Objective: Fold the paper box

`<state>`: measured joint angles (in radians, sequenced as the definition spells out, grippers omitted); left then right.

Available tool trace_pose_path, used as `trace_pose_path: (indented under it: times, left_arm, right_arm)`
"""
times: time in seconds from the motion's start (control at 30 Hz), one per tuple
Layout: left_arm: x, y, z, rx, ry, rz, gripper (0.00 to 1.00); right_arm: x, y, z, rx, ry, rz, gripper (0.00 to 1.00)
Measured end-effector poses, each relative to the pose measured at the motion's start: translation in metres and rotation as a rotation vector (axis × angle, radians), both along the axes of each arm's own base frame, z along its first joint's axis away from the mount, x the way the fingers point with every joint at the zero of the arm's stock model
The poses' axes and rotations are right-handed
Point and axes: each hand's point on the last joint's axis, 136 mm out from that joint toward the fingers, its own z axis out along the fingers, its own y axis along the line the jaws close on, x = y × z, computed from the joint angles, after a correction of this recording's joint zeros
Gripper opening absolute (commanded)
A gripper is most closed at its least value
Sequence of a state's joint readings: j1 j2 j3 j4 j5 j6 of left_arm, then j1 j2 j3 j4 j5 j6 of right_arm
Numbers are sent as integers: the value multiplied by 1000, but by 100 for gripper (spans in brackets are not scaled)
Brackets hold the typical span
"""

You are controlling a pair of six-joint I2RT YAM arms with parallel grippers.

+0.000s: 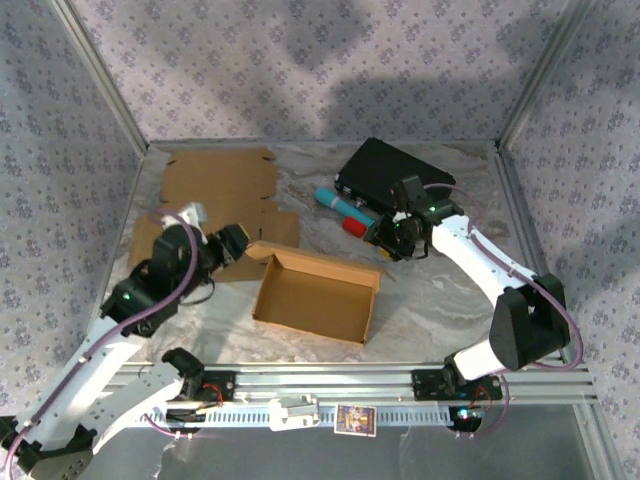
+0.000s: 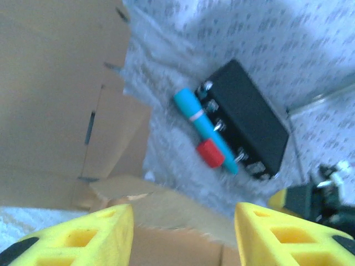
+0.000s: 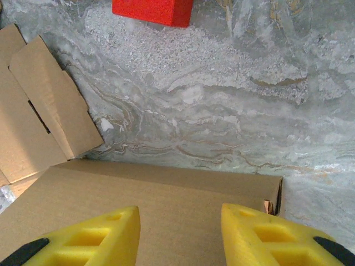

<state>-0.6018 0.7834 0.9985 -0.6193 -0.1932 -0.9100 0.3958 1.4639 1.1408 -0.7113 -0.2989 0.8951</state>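
Top view: the paper box (image 1: 315,298) sits open-topped mid-table, with a loose flap at its 10 o'clock corner. Left wrist: my left gripper (image 2: 183,233) gapes empty, and the cardboard at 6 o'clock is blurred. Right wrist: my right gripper (image 3: 180,233) is parted and empty over the box wall, its fingers cropped at 6 o'clock.

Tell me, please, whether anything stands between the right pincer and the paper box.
Nothing visible does. The right pincer hangs open right over the paper box, its cardboard wall directly beneath it. The red object lies beyond on the marble table, out of the way.
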Motion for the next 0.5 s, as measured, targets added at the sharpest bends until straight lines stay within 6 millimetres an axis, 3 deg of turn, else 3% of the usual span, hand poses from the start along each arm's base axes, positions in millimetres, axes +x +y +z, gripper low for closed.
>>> trace_pose_path:
  times: [0.07, 0.17, 0.23, 0.33, 0.43, 0.5]
  left_arm:
    - [22, 13, 21, -21, 17, 76, 58]
    - [66, 30, 17, -6, 90, 144, 60]
    - [92, 37, -2, 13, 182, 139, 60]
    - [126, 33, -51, 22, 358, 78, 61]
    - [126, 14, -101, 12, 537, -11, 61]
    - [116, 2, -117, 0, 618, -59, 61]
  right_arm:
    - [-2, 0, 1, 1, 4, -3, 45]
    - [-3, -1, 1, -1, 10, -5, 47]
    - [-5, -2, 0, -4, 18, -8, 51]
    - [-7, -4, 1, -9, 34, -12, 55]
    - [-10, -7, 1, -10, 55, -19, 57]
    - [-13, -9, 0, -12, 73, -24, 59]
